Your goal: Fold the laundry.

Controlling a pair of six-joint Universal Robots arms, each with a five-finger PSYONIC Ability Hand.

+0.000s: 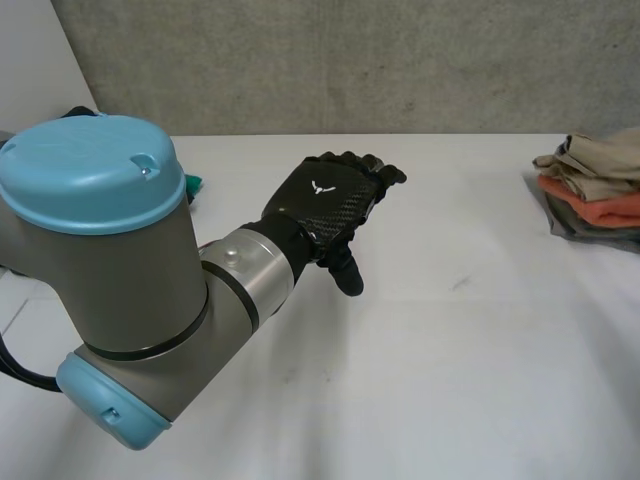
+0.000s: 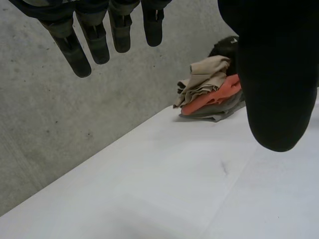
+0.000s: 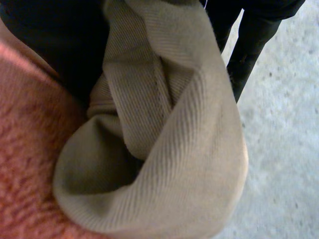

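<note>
The left arm (image 1: 120,300) comes in from the lower left of the head view, grey joint and light-blue cap nearest, and reaches toward the frame's centre. There the left hand (image 1: 325,205) hovers palm down. Its fingers (image 2: 96,42) are straight and slightly spread, its thumb (image 1: 347,273) hangs down, and it holds nothing. The right hand (image 3: 256,30) holds a beige garment, which fills much of its wrist view.

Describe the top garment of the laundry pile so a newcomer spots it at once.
On the white table, at its right edge by the concrete wall, sits a clothes pile. The top piece is the crumpled beige garment, above an orange layer and a grey one.
</note>
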